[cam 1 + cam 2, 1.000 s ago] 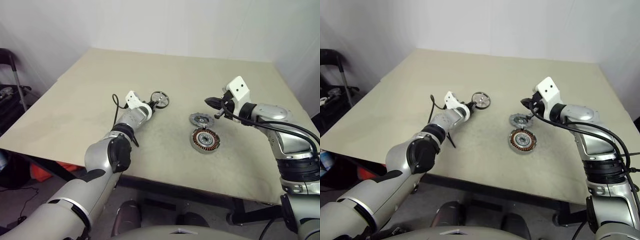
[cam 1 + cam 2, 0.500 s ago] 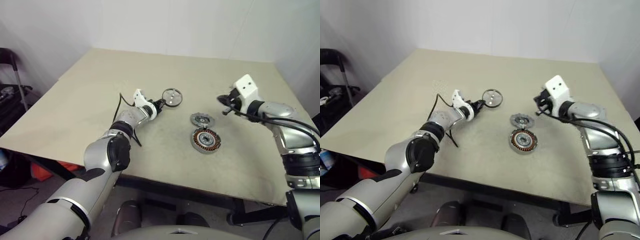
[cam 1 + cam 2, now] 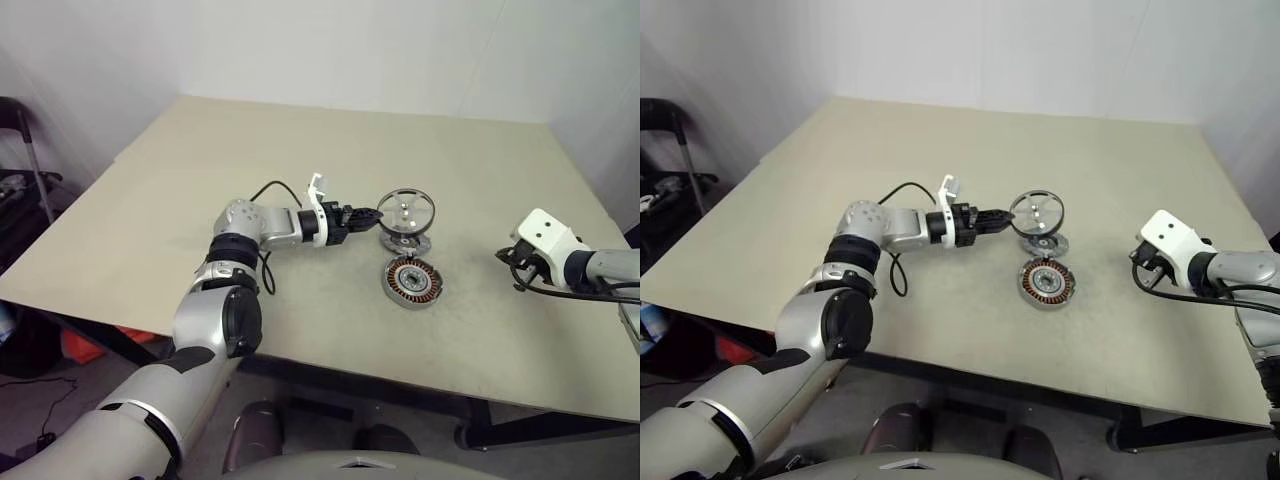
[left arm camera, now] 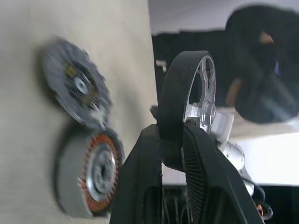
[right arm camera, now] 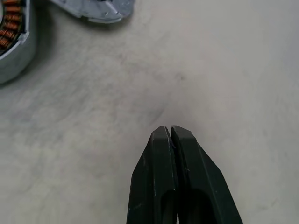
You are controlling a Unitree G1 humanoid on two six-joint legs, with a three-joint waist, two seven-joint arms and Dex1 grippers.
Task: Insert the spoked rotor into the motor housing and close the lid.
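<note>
Above the lid [image 3: 405, 241], spoked rotor [image 3: 406, 210] carried over, right arm withdrawn

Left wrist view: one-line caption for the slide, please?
Left gripper pinches the spoked rotor on edge above the lid and motor housing.

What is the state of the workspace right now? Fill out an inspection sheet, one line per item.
Surface: beige table, faint scuffs, otherwise bare.
Job's things: spoked rotor held on edge above the table, over the lid; the lid lies flat beside the motor housing, which sits open, copper windings up.
Clutter: nothing seen.
Grippers: left gripper clamps the rotor's rim; right gripper shut, empty, off to the right of the parts.
Cables: black cable loops at the left wrist; another runs along the right forearm.
Surroundings: white walls; dark equipment beyond the table's left edge.
</note>
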